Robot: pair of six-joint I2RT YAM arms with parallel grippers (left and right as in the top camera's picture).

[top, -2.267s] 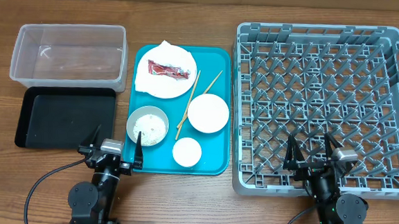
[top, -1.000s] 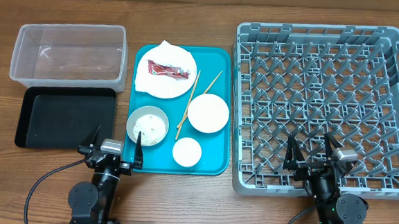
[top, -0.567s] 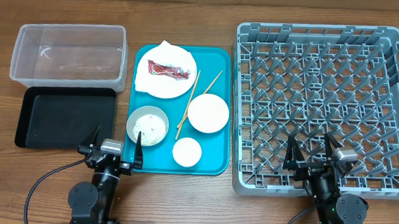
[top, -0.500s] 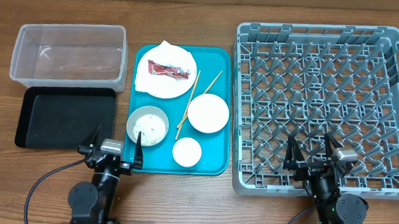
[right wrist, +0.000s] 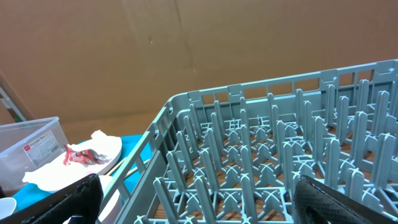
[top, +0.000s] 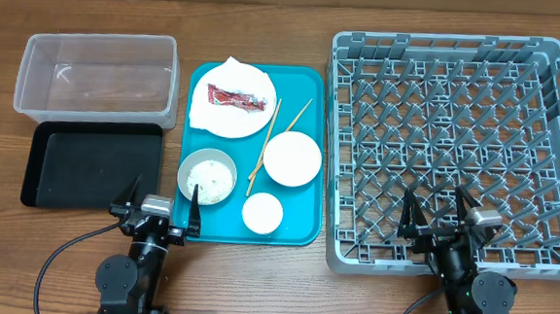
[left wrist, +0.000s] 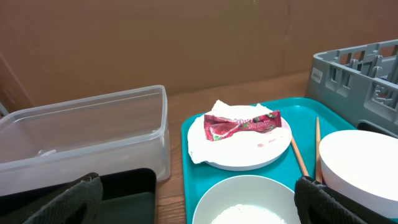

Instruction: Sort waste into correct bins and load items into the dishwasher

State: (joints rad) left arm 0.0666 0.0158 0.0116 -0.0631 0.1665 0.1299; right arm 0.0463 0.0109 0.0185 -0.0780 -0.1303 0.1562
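No change: left gripper (top: pixel 160 201) and right gripper (top: pixel 437 213) parked, jaws wide, empty. Red wrapper (top: pixel 236 98) on plate (top: pixel 233 124), dish rack (top: pixel 331 131) bare, so sorting hasn't started

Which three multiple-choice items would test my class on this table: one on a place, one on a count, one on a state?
1. Where is the red wrapper relative to the white plate? A on top of it; B beneath it; C beside it, apart.
2. How many chopsticks lie on the teal tray? A one; B two; C four.
3. How is the left tool? A open, holding nothing; B shut on the wrapper; C shut on a chopstick.
Answers: 1 A, the wrapper lies across the plate's top. 2 B, two thin sticks show between the dishes. 3 A, its fingers stand wide apart, gripping nothing.
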